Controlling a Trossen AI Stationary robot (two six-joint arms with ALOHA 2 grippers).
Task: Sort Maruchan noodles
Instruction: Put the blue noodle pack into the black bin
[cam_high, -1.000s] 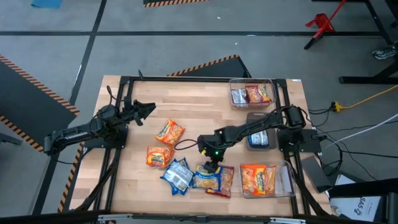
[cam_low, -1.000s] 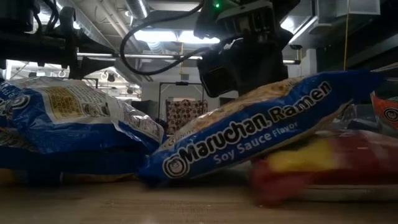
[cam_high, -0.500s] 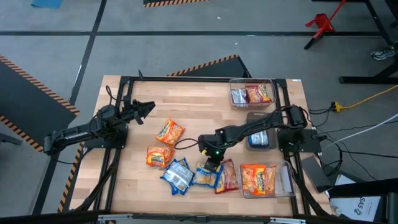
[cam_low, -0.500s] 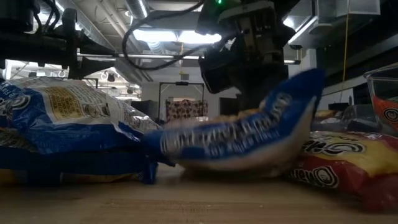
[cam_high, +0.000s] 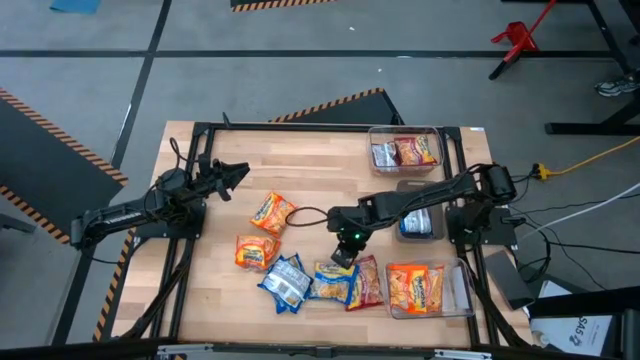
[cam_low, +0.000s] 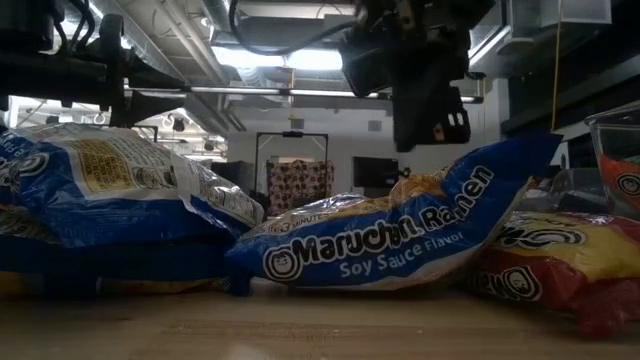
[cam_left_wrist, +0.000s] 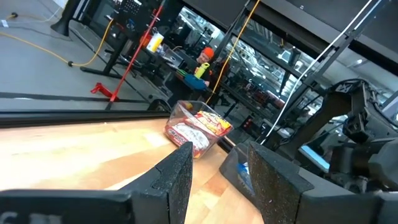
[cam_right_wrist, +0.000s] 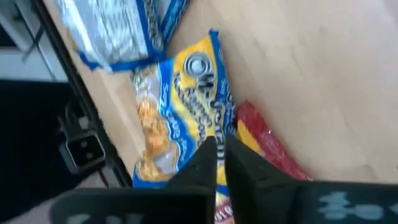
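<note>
Several Maruchan noodles packets lie flat on the wooden table. A blue-and-yellow packet (cam_high: 332, 286) lies near the front, its right end (cam_low: 520, 160) propped on a dark red packet (cam_high: 367, 283). A blue packet (cam_high: 286, 282) lies to its left, and two orange packets (cam_high: 272, 212) (cam_high: 256, 250) lie farther back. My right gripper (cam_high: 346, 256) hangs shut just above the blue-and-yellow packet's far edge, with nothing seen between its fingers (cam_right_wrist: 211, 155). My left gripper (cam_high: 240, 174) waits open over the table's far left.
Three clear bins stand along the right side. The far bin (cam_high: 436, 133) holds packets, the middle bin (cam_high: 418, 222) holds a blue one, and the near bin (cam_high: 455, 290) holds two orange ones. Bare wood lies between the two arms at the back.
My right gripper has pressed down into the blue-and-yellow packet, then risen and drawn back toward the far edge. The packet tipped and buckled under it as the dark red packet slid partly out to the right, and has settled again with its right end raised.
</note>
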